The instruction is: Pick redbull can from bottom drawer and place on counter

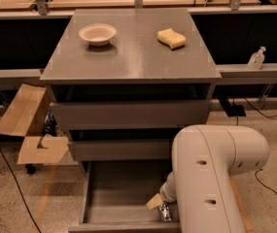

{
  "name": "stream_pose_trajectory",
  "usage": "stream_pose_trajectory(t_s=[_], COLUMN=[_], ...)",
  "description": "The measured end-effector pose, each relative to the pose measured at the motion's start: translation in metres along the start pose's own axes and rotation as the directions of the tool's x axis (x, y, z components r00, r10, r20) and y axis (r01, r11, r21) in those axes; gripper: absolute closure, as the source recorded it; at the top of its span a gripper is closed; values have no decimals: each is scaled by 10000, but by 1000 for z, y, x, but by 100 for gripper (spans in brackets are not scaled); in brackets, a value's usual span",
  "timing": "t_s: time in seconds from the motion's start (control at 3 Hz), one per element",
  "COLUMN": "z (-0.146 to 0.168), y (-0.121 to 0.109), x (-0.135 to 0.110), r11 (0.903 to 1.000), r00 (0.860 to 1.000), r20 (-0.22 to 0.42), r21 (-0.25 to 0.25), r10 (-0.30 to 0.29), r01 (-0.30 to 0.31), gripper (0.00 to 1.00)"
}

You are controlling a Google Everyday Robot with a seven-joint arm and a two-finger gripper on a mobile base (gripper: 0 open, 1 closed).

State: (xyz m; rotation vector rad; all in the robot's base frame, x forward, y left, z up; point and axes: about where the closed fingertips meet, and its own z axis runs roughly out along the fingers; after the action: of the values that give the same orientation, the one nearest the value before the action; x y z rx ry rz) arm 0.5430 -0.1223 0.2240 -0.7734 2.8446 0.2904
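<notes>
Our gripper (158,204) is down in the open bottom drawer (113,193), at about 5 o'clock inside it, right by the shiny can (165,211). We cannot tell if it is holding the can or not. Up on the counter (133,57), a white bowl (97,34) sits at 10 o'clock and a yellow sponge (171,38) at 2 o'clock. Off the counter at 3 o'clock stands a clear bottle (256,58).
</notes>
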Motion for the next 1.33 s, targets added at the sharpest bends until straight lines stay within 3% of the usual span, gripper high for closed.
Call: stream_pose_trajectory(t_s=[0.33,1.0,1.33], z=[19,28,31], y=[-7,-17,-16], x=[-1,2,3], r11=[9978,9760,9705], r00=[9990,9835,9818], r20=[302,1289,1322], r21=[-576,-1927,-2165], r10=[344,1273,1364], r01=[-326,-1010,-1057], gripper=[0,0,0])
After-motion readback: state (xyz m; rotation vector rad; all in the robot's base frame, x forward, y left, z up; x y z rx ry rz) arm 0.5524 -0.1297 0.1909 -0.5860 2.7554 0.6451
